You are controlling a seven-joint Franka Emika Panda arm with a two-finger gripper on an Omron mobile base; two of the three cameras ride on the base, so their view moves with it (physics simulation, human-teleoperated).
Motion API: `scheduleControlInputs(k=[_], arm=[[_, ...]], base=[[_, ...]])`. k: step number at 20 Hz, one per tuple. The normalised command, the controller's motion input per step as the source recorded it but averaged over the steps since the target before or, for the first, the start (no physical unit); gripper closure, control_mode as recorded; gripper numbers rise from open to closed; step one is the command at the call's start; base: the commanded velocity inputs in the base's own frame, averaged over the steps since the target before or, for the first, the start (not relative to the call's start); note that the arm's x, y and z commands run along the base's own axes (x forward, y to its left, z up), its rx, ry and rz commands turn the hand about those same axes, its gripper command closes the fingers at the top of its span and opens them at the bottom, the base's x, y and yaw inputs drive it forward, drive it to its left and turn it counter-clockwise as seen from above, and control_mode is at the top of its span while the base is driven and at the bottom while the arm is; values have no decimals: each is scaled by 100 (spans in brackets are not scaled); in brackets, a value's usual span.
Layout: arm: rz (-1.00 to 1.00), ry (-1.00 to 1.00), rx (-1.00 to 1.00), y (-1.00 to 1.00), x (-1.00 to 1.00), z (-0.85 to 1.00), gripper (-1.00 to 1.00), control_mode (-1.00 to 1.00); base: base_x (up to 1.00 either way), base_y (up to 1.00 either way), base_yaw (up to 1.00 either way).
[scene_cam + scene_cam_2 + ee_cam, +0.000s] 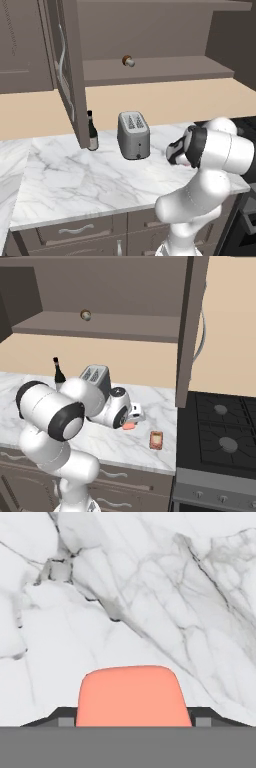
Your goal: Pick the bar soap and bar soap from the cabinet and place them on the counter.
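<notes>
cabinet point(67, 75): dark grey-brown, panelled door swung open at the left with a long curved silver handle; open so the shelf inside can be reached
bottle point(92, 131): slim, dark, glossy, upright on the worktop point(75, 175) just beside the door's lower edge
worktop: white marble with grey veins, smooth and flat, a fair landing place for small bars
toaster point(133, 135): boxy brushed grey metal with two slots, standing behind the arm's working patch and apart from it
knob-like object point(128, 61): small, round, brown and grey, lying on the cabinet shelf; not part of the job
tool point(133, 420): low over the marble right of the toaster, tips wide apart with a bar filling the gap between them, so it appears to pinch that bar across its width
bar soap point(133, 697): salmon-pink, flat, matte, rounded corners; held close above the worktop, probably for setting down
second bar point(156, 440): small, flat, darker orange here, lying on the marble near the front edge, just right of the tool; likely the other soap, already delivered
stove point(220, 431): black, matte, beyond the worktop's right end
</notes>
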Motion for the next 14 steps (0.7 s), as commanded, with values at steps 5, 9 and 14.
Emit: scheduleControlInputs(k=[5, 9, 14], arm=[[0, 2, 0, 0, 11, -26, 100, -100], [0, 0, 0, 0, 10, -21, 100, -100], [0, 0, 0, 0, 4, -20, -100, -100]], base=[[0, 0, 0], [0, 0, 0], [0, 0, 0]])
